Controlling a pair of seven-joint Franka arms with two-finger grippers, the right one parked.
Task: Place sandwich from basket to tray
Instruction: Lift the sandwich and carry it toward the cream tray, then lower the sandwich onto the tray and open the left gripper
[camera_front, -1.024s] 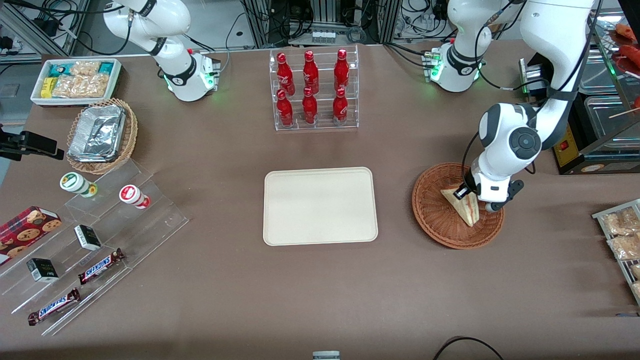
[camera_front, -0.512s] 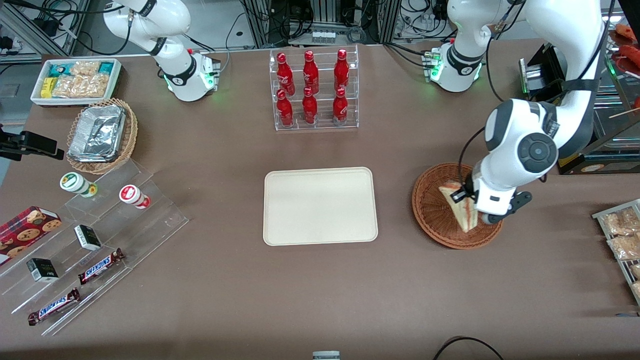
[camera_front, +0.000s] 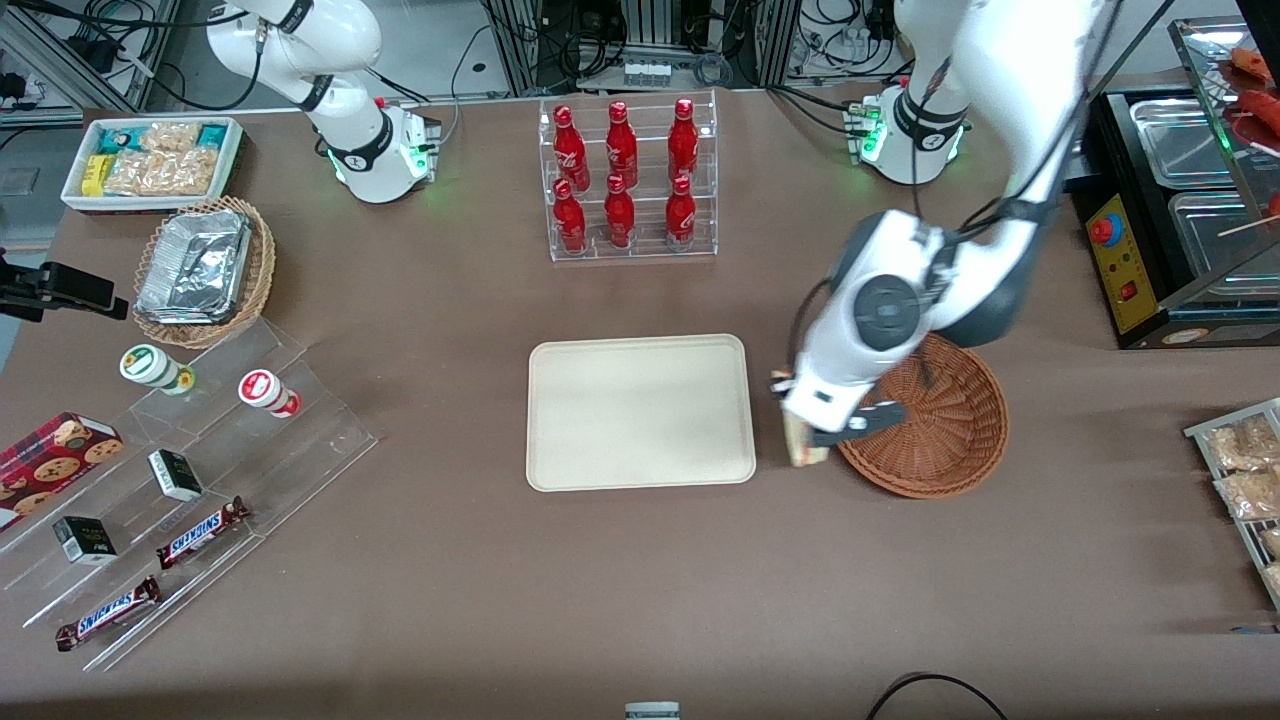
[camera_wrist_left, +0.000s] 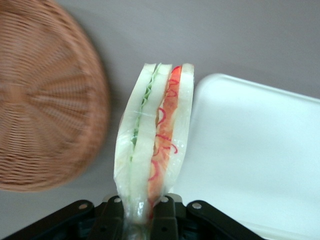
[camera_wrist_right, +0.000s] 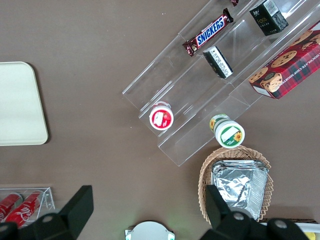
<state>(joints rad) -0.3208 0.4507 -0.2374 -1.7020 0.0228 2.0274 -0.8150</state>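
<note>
My left gripper (camera_front: 800, 425) is shut on the sandwich (camera_front: 800, 448), a wrapped wedge of pale bread with green, orange and red filling (camera_wrist_left: 155, 135). It holds the sandwich in the air over the gap between the reddish-brown wicker basket (camera_front: 945, 435) and the cream tray (camera_front: 640, 410). The black fingers (camera_wrist_left: 167, 212) pinch the wedge's narrow end. In the left wrist view the basket (camera_wrist_left: 45, 100) shows empty on one side of the sandwich and the tray (camera_wrist_left: 255, 155) on the other. The tray also shows in the right wrist view (camera_wrist_right: 17, 102).
A clear rack of red bottles (camera_front: 625, 180) stands farther from the front camera than the tray. Toward the parked arm's end are a lighter basket of foil containers (camera_front: 200, 270), a white snack bin (camera_front: 150, 160) and clear steps with snacks (camera_front: 170, 500).
My gripper has lifted the sandwich out of the basket and carried it toward the tray, past the basket's rim. The basket is now empty.
</note>
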